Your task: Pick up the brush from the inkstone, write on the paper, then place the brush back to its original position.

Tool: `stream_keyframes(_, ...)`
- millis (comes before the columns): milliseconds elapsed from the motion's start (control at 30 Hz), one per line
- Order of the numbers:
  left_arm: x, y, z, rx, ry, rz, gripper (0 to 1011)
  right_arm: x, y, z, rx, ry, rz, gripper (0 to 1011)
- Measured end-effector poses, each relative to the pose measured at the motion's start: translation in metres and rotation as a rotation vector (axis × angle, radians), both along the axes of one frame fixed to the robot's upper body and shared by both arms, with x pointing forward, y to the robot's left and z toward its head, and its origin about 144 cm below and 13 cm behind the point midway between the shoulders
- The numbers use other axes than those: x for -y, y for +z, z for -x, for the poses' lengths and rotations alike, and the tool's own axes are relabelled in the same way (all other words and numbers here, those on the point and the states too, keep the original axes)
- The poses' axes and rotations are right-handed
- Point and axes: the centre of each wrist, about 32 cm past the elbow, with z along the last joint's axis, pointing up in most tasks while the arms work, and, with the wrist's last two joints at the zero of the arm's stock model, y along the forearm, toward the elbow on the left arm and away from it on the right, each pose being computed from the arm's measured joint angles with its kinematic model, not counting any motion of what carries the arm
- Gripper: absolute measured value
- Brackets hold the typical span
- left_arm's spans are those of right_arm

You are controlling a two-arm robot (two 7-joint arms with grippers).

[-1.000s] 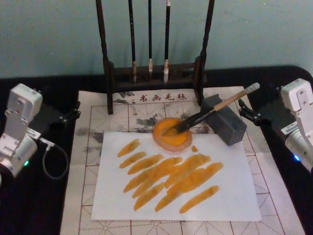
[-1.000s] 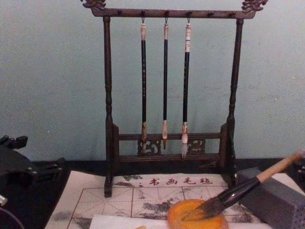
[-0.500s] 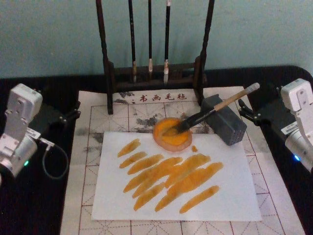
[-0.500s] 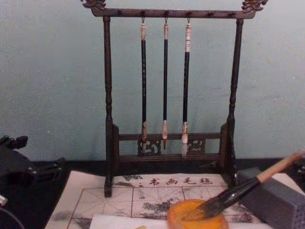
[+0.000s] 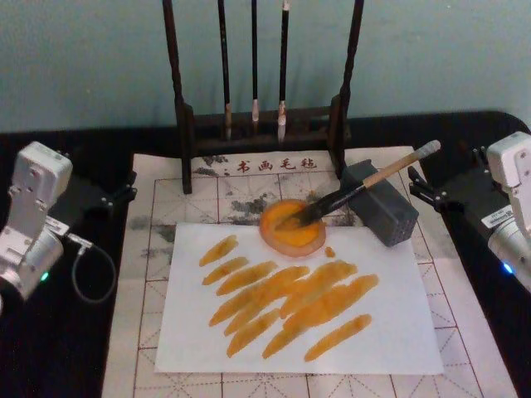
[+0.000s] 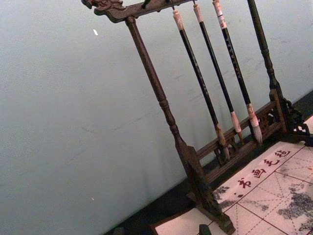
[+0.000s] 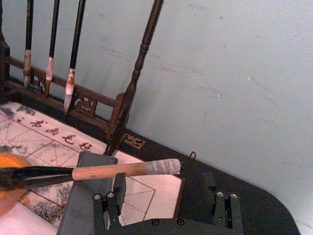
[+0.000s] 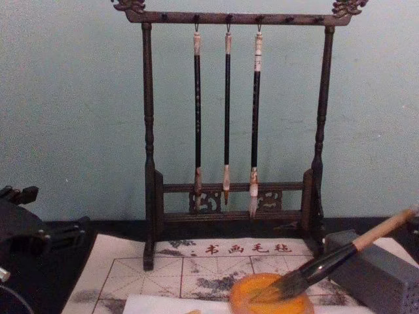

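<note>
Brush (image 5: pixel 362 185) lies just ahead of the right gripper (image 5: pixel 415 187), whose fingers are spread and clear of it. Its tip sits in the inkstone (image 5: pixel 290 242) and its handle is propped on a grey block (image 5: pixel 386 217). It looks light and stiff, with a soft wet tip and a glossy, likely slippery black section. Bare wood near the taped end seems the safest hold. Left gripper (image 5: pixel 124 189) is parked far across the paper (image 5: pixel 390 332).

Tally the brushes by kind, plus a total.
thin black brushes hanging on the rack: 3
large brush, tip on the inkstone: 1
Total: 4
</note>
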Motion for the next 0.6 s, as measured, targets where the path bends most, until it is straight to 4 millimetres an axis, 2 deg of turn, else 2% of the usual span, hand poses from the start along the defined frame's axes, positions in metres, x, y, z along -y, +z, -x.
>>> stream_keyframes(600, 0.000, 0.000, 0.000, 0.000, 0.000, 0.000, 1001, 0.012, -0.001, 0.007, -0.098, 0.028, -0.274, 1000)
